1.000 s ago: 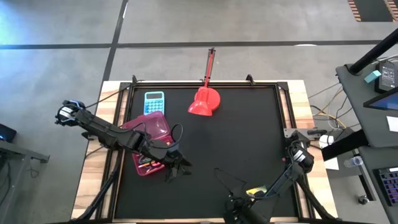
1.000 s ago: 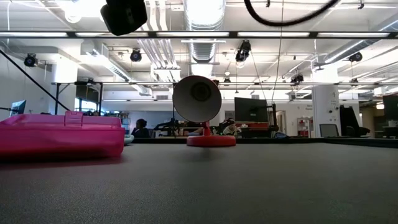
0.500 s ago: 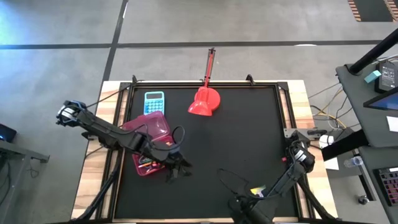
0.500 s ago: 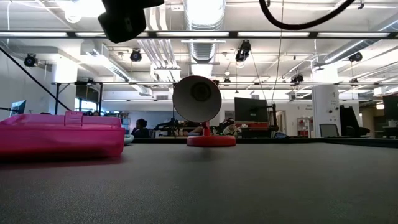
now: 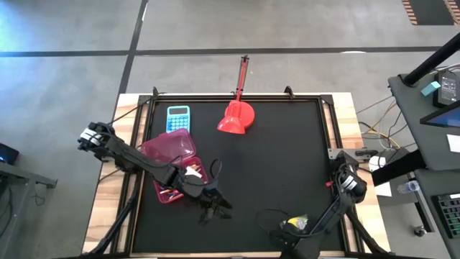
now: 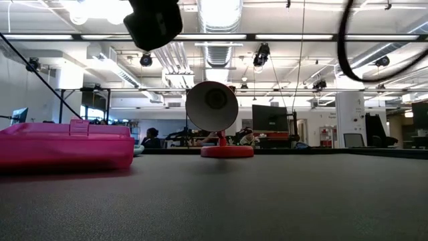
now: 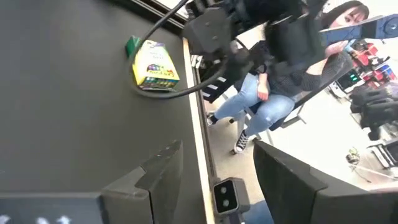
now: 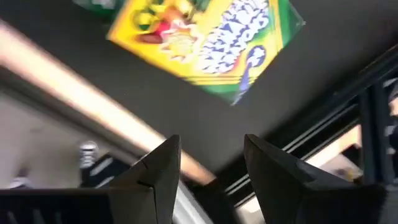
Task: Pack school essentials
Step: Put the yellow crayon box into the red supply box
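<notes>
Crayon box point(image 8: 202, 43), green and yellow, lies flat on the black mat point(image 5: 287, 158) close to the table's near edge, directly ahead of the right gripper's point(image 8: 208, 165) fingers point(image 8: 155, 168) and clear of them. Those fingers are spread with nothing between them, and the box sits just beyond the tips, a little toward one finger rather than centred. Its long axis runs slanted across the gap, so a grab across the short side would, I think, need a slight wrist turn first.

From above, the right gripper is largely hidden at the frame's bottom edge, with the box point(image 5: 297, 221) just beside it. The left gripper point(image 5: 213, 209) hovers over the mat just past the open pink case point(image 5: 172, 147), fingers wide apart and empty; its own camera shows the box point(image 7: 154, 65) well ahead, partly crossed by a dark cable point(image 7: 186, 81). The right arm is plainly the nearer one.

Printing on the box is colourful and partly readable as "Washable Crayons"; no brand name can be made out. A light-blue calculator point(image 5: 178, 118) and a red desk lamp point(image 5: 237, 119) rest far from both sets of fingers.
</notes>
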`<move>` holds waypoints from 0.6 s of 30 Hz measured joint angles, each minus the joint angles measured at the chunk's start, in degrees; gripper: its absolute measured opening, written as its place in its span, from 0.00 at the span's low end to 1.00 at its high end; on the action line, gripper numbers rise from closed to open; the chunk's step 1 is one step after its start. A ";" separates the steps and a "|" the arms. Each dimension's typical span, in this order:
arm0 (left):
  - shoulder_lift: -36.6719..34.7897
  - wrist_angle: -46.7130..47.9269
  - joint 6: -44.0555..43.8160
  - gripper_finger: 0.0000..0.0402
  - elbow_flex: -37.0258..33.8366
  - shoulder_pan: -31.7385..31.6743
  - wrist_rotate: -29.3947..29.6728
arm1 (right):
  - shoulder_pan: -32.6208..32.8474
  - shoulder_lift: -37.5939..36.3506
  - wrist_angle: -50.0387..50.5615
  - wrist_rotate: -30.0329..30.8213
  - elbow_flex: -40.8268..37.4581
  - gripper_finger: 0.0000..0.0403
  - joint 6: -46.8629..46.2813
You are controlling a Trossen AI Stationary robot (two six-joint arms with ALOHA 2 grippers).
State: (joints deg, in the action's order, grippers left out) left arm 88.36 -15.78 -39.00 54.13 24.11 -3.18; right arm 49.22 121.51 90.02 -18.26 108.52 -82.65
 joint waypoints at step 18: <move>0.50 -0.89 -2.69 0.45 1.31 0.01 -0.17 | -6.27 -0.09 -8.72 10.55 -9.00 0.38 7.76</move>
State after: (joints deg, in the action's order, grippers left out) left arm 88.86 -16.67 -41.69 55.44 24.12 -3.35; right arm 42.95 121.43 81.30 -7.71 99.52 -74.89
